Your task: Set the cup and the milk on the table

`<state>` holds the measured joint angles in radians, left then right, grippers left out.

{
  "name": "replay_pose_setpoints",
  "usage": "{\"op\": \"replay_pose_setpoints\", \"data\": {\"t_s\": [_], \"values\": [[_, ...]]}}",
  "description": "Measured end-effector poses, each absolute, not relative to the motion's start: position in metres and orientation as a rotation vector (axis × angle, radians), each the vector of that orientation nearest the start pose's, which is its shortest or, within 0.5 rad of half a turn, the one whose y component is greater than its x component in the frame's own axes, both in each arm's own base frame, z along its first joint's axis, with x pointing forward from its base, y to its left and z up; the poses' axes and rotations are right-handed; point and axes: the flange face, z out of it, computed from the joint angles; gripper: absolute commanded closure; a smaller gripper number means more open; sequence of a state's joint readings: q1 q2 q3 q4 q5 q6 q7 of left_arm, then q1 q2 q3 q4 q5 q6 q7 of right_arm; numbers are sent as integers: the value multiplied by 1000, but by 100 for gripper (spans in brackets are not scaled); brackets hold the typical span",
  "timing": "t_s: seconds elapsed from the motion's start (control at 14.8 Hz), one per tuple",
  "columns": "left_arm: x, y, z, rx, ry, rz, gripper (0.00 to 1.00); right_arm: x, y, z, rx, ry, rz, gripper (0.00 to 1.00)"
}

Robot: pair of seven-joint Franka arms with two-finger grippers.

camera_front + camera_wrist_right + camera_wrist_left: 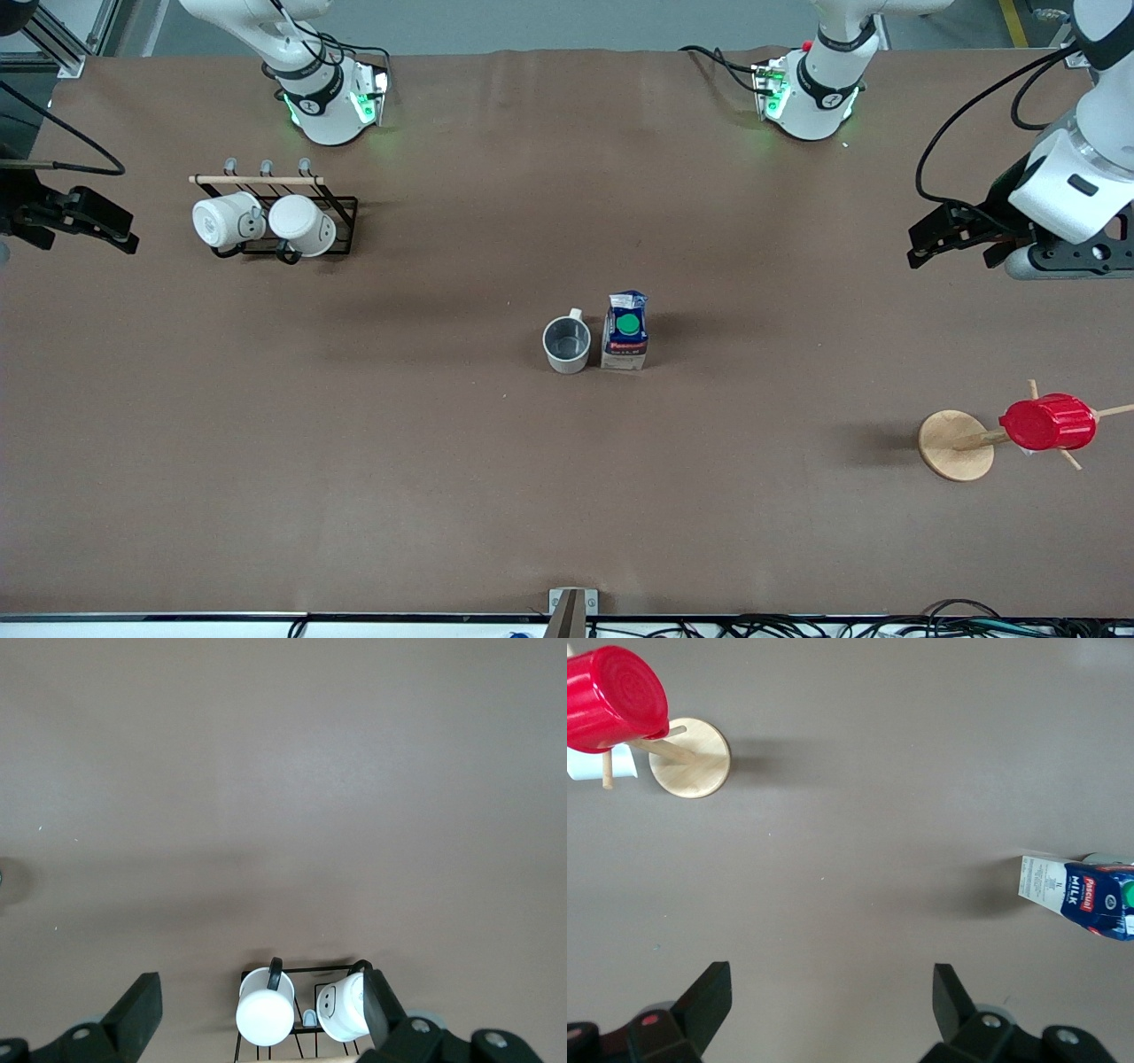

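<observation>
The cup [567, 344], off-white with a dark grey inside, stands upright on the brown table [354, 461] near its middle. The blue and white milk [625, 331] with a green cap stands right beside it, on the side toward the left arm's end. The milk also shows in the left wrist view [1085, 890], at the edge of the picture. My left gripper [952, 252] hangs open and empty over the left arm's end of the table, well away from both; its own view shows its jaws wide apart [830, 988]. My right gripper [84, 232] hangs open and empty [259, 997] over the right arm's end.
A black wire rack [341, 213] holding two white mugs [226, 220] [303, 225] stands toward the right arm's end, below my right gripper [266, 1014]. A red ribbed cup [1048, 422] hangs on a wooden peg stand [952, 446] toward the left arm's end, nearer to the camera [611, 695].
</observation>
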<state>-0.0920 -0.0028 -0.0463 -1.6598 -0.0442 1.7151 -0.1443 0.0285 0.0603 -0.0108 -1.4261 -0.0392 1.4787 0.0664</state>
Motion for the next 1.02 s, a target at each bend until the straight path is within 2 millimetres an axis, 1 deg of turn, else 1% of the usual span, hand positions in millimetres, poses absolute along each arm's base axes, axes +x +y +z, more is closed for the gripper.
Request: {"op": "replay_pose_setpoints", "data": {"t_s": [0.34,0.61,0.88,1.02], "values": [[560,-79,594,-3192,-27,-87,1,564,6,650,-3181,80,19,0],[562,-79,596,-3189,-23,-116,1,563,6,650,-3181,80,21,0],[557,-89,596,-3165,19,-92,1,563,6,650,-3181,79,21,0],[555,-90,597,-3164,24,-83,1,563,6,650,-3181,79,23,0]]}}
